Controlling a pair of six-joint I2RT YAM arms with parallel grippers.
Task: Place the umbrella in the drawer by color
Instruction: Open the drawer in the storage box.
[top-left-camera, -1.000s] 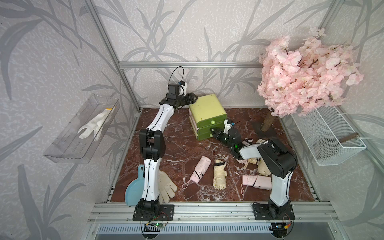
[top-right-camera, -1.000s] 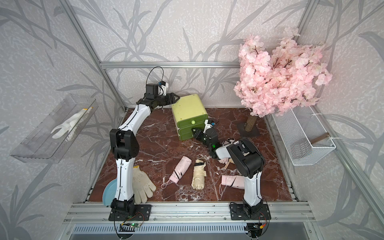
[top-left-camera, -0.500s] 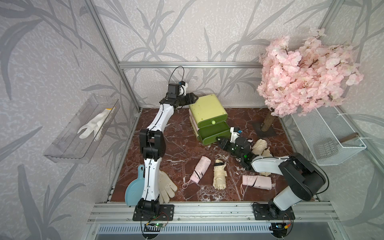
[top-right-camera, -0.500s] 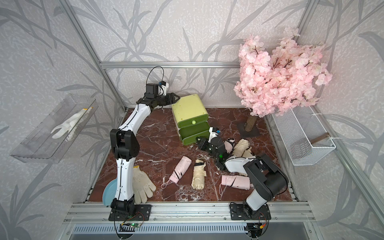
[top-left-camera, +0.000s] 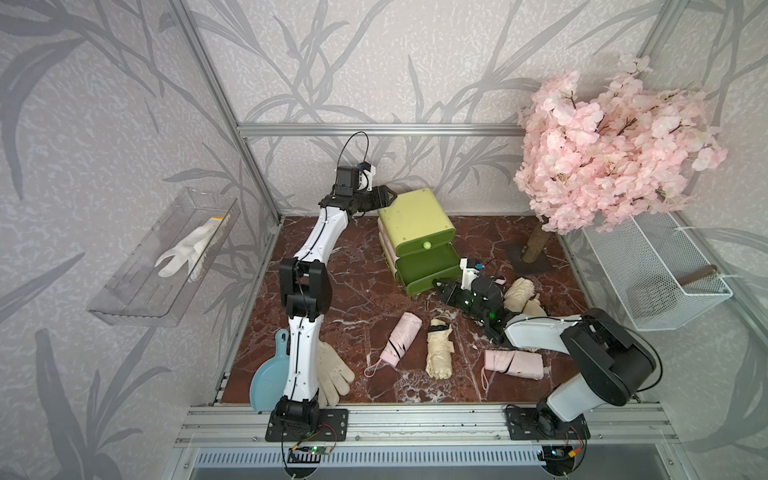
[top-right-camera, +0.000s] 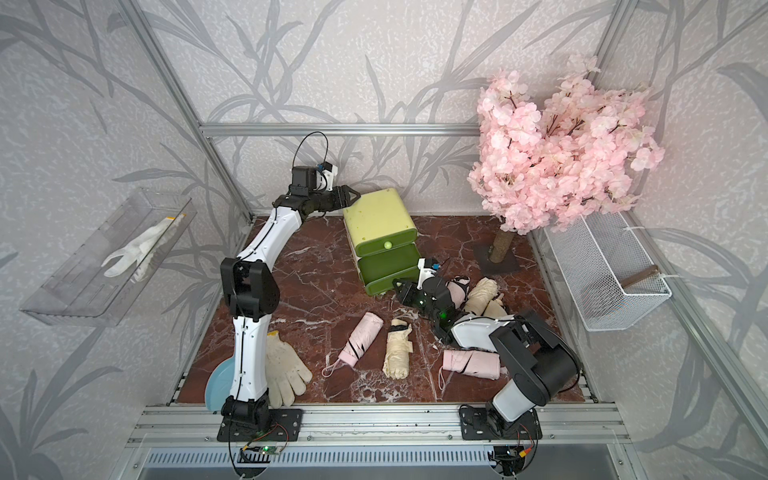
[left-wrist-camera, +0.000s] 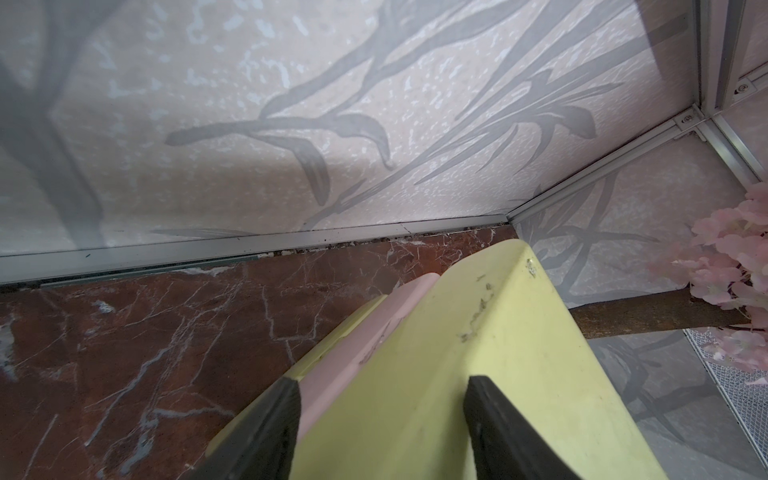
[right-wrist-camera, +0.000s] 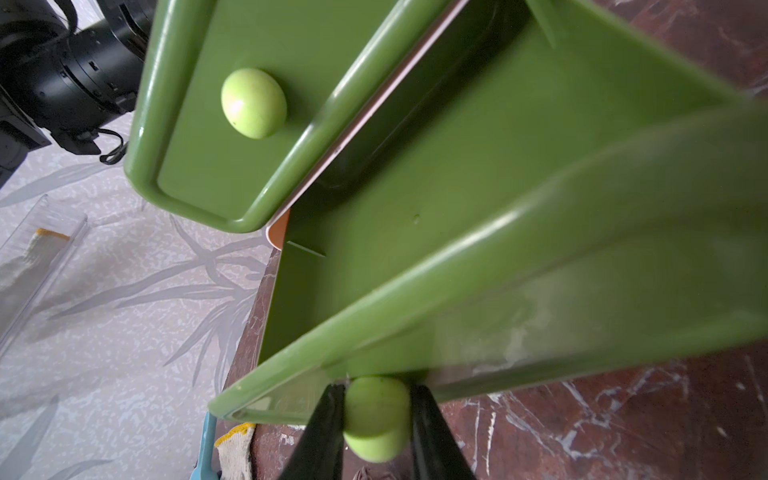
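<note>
We can read no text, label, brand, number or sign in any of the views. The small circuit board with a green light (top-left-camera: 311, 449), seen in a top view, is too small for us to make out any print on it. In the left wrist view, the dark scuffs on the top of the pale lime-yellow plastic chest (left-wrist-camera: 478, 316) form no letters.
</note>
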